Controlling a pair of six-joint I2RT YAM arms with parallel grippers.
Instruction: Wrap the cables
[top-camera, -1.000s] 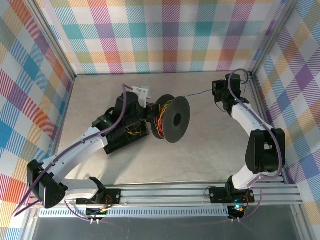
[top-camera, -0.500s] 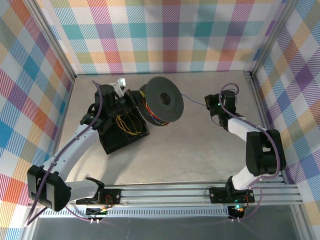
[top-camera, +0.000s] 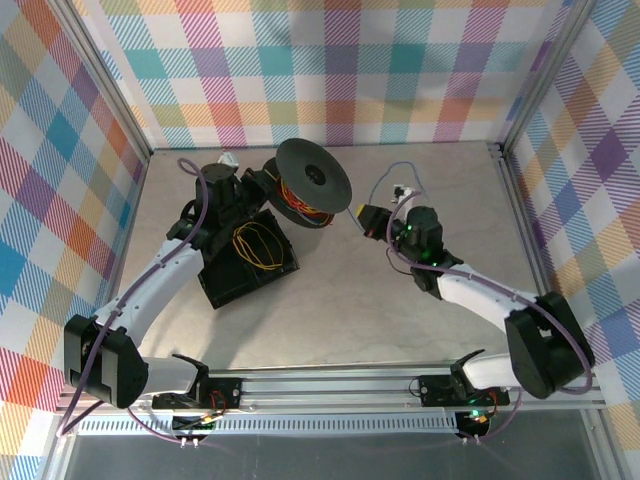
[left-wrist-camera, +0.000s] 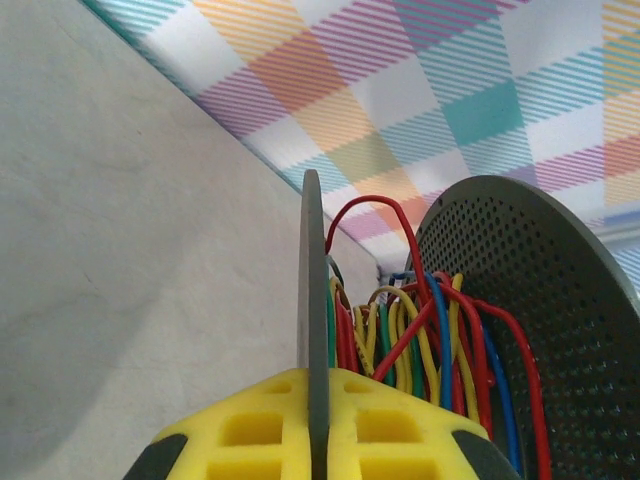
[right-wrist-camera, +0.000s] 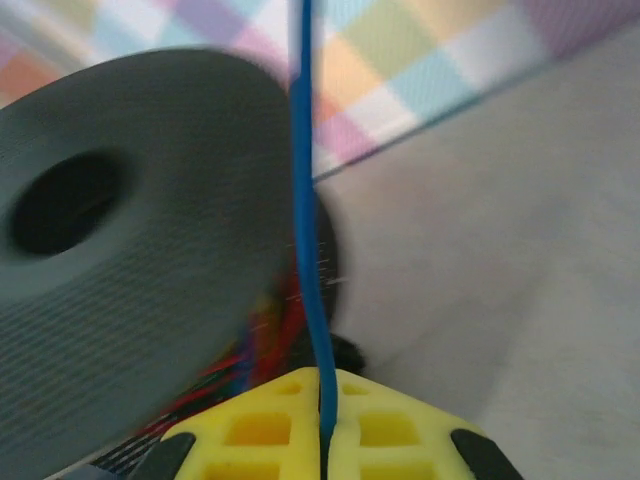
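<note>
Cables (left-wrist-camera: 400, 330) in red, yellow, blue and green are sitting wound on the grey spool (top-camera: 313, 176) near the far edge of the tabletop (top-camera: 330, 310). Left gripper (left-wrist-camera: 318, 430) is pinching the spool's thin flange; right gripper (right-wrist-camera: 325, 435) is clamping tight on a blue cable (right-wrist-camera: 305, 200).

Black tray (top-camera: 216, 290) on grey table (top-camera: 330, 300), checked walls (top-camera: 330, 70) behind

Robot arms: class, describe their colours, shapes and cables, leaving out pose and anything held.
Both the left arm and the right arm have white tubular links joined by black joint housings, with a lilac cable running along each. The fingers are yellow blocks moulded with square recesses, black at the outer corners.
</note>
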